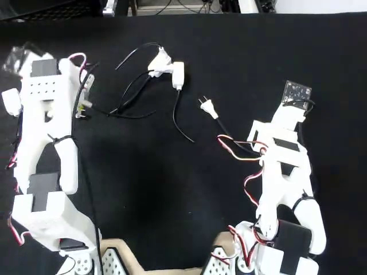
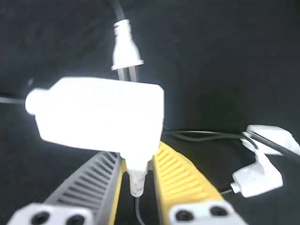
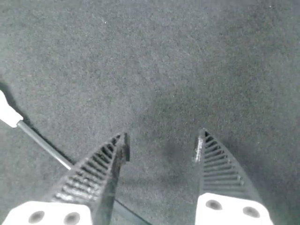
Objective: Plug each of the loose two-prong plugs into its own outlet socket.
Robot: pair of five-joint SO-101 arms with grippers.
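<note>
My left gripper [image 2: 138, 161] is shut on the narrow end of a white outlet socket block [image 2: 93, 115]. A white two-prong plug [image 2: 124, 47] meets the block's far edge, its prongs partly showing. Beyond lies a second white socket [image 2: 260, 176] with a plug [image 2: 269, 136] joined to it; in the high view this socket [image 1: 178, 74] and plug [image 1: 160, 62] lie at the table's back middle. A loose white plug [image 1: 208, 106] lies alone right of them. My right gripper [image 3: 161, 140] stands open over bare cloth, with a white plug end [image 3: 7, 112] off to one side.
Black cables [image 1: 132, 97] loop between the left arm [image 1: 49, 109] and the back sockets. Another cable [image 1: 182, 123] trails toward the table's middle. The right arm [image 1: 287, 149] stands at the right, with red and white wires beside it. Black cloth [image 1: 160, 189] covers the table.
</note>
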